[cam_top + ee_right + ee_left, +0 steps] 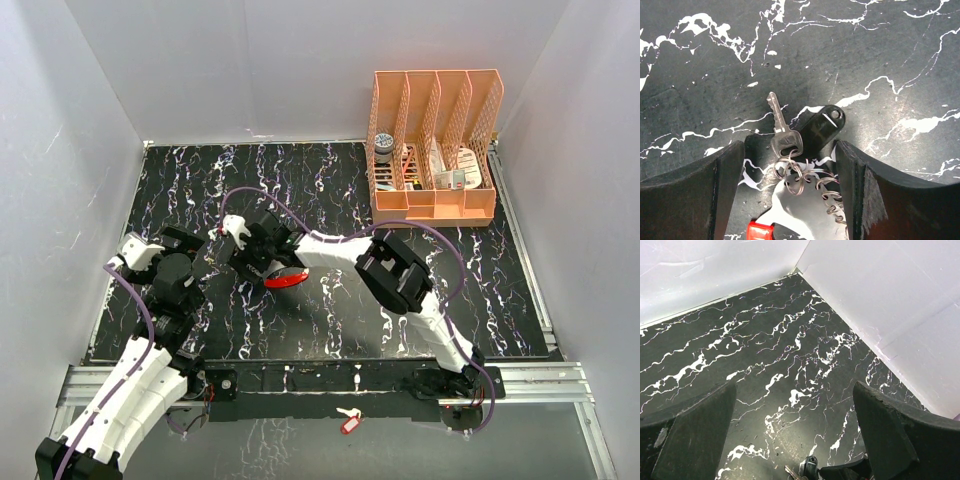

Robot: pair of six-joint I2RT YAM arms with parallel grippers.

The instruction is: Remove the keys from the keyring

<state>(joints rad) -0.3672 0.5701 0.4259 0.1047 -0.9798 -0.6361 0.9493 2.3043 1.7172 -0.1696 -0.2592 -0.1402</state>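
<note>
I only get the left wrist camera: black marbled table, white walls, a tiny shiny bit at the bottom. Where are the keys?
Observer: In the right wrist view, a silvery metal key lies between the right gripper's open fingers.
Operator: Is anything else hooked to it?
Observer: Yes, a black oval plastic tag, plus wire rings leading to a bright red piece.
Operator: What's far away from my arm?
Observer: The top view shows an orange slotted desk organiser standing at the far right.
</note>
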